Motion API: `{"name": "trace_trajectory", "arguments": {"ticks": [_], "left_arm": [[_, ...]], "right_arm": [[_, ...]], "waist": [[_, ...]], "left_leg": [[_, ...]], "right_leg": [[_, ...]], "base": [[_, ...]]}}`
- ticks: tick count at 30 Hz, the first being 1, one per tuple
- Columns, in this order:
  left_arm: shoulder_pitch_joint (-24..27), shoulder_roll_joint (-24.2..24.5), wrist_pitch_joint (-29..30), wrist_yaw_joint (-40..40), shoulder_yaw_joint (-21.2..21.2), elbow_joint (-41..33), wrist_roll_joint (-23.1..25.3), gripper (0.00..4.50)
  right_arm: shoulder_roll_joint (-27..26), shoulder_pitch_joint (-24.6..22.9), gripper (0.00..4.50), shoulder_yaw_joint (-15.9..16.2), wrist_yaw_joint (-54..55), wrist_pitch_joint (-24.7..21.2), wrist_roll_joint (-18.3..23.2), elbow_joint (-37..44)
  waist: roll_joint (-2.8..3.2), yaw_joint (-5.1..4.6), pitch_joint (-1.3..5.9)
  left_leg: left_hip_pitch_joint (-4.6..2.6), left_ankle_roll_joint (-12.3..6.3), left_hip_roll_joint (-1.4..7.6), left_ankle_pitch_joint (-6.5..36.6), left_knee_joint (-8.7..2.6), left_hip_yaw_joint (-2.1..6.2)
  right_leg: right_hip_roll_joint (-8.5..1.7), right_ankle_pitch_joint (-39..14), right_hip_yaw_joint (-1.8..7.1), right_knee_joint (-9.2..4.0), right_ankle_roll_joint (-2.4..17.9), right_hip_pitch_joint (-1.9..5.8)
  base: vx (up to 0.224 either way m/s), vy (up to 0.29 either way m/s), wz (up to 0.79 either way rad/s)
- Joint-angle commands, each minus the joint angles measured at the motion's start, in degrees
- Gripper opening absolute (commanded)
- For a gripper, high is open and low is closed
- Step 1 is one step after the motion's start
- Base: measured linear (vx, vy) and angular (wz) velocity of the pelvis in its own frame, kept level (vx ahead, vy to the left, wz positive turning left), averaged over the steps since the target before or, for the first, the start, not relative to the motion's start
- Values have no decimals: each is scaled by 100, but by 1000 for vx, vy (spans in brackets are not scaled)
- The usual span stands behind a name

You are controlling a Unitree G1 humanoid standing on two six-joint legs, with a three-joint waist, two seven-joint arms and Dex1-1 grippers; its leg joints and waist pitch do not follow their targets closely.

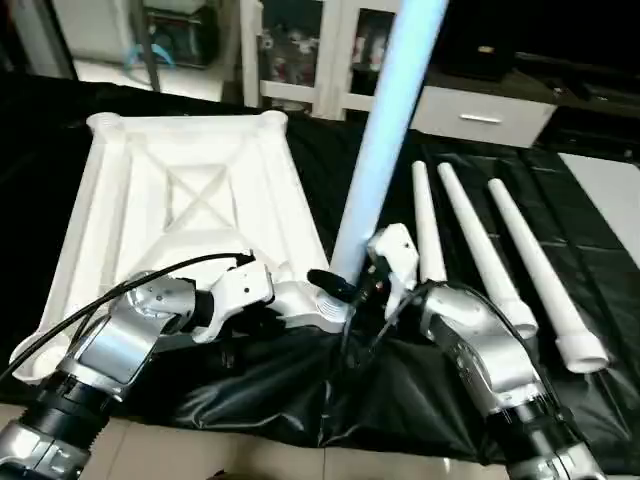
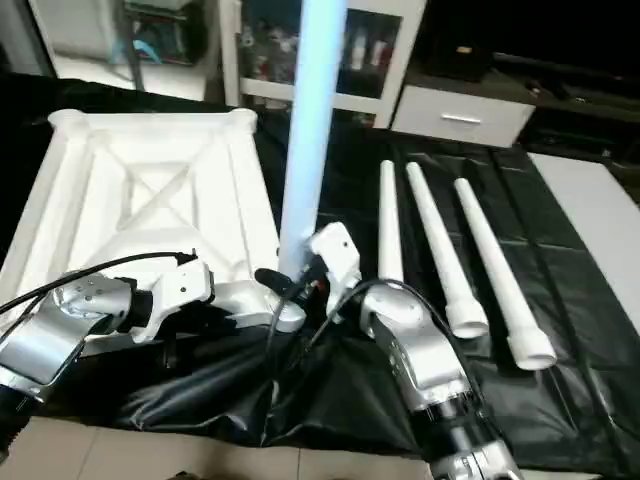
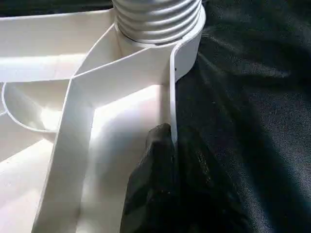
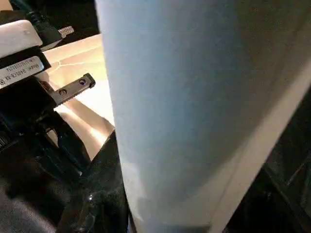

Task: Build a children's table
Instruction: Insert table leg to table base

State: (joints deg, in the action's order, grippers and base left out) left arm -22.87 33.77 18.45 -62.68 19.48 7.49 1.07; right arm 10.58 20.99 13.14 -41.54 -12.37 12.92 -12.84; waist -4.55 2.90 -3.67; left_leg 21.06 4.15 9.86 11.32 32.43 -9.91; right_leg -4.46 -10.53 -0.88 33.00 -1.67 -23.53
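1. White plastic made up the table top (image 1: pixel 190 190), which lay upside down on a black sheet (image 1: pixel 480 400), with crossed ribs and a raised rim showing.
2. One long white leg (image 1: pixel 385 140) stood nearly straight up in the near corner socket (image 1: pixel 322 303), leaning a little to the right.
3. The right gripper (image 1: pixel 345 288) had its black fingers around the bottom of that leg, about half apart and pressed on the tube.
4. The left gripper (image 3: pixel 167 160) was pinched tight on the thin rim of the top, just beside the socket, holding the top down.
5. In the left wrist view the bottom of the leg had round ridges like a screw, sitting in the socket.
6. To do this step well, I think the leg should be kept straight and turned slowly, while the left gripper keeps the top from sliding.
7. If the leg tips, the ridges may catch crooked.
8. Three more legs (image 1: pixel 485 255) lay side by side on the sheet to the right, well apart from the top. They were smooth, thin at the far end and wide at the near end.
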Motion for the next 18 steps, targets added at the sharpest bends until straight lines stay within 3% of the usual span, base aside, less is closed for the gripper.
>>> {"name": "trace_trajectory", "arguments": {"ticks": [1,7,13,18], "left_arm": [[65,-118,-24,-25,137,-17,-70,0],[108,-108,16,43,84,-25,-63,0],[119,-125,45,63,46,-2,-60,0],[133,-228,183,255,-75,44,-81,0]], "right_arm": [[155,-357,186,131,189,-335,-388,-685],[81,-632,186,104,283,-166,-357,-669],[-44,-541,186,-33,580,-30,-386,-857],[-268,-222,186,-388,1414,247,-509,-1322]], "waist": [[54,-44,111],[73,-20,89],[52,-31,82],[34,-144,68]], "left_leg": [[-99,246,306,2860,-561,201],[-103,210,314,2821,-581,176],[-99,208,313,2881,-587,191],[-70,296,298,3126,-605,257]], "right_leg": [[-374,-3736,184,-546,390,-16],[-360,-3440,214,-537,482,-38],[-379,-3738,212,-568,414,-42],[-400,-4207,155,-606,306,-37]], "base": [[0,0,0],[0,0,0],[0,0,0],[0,0,0]]}}
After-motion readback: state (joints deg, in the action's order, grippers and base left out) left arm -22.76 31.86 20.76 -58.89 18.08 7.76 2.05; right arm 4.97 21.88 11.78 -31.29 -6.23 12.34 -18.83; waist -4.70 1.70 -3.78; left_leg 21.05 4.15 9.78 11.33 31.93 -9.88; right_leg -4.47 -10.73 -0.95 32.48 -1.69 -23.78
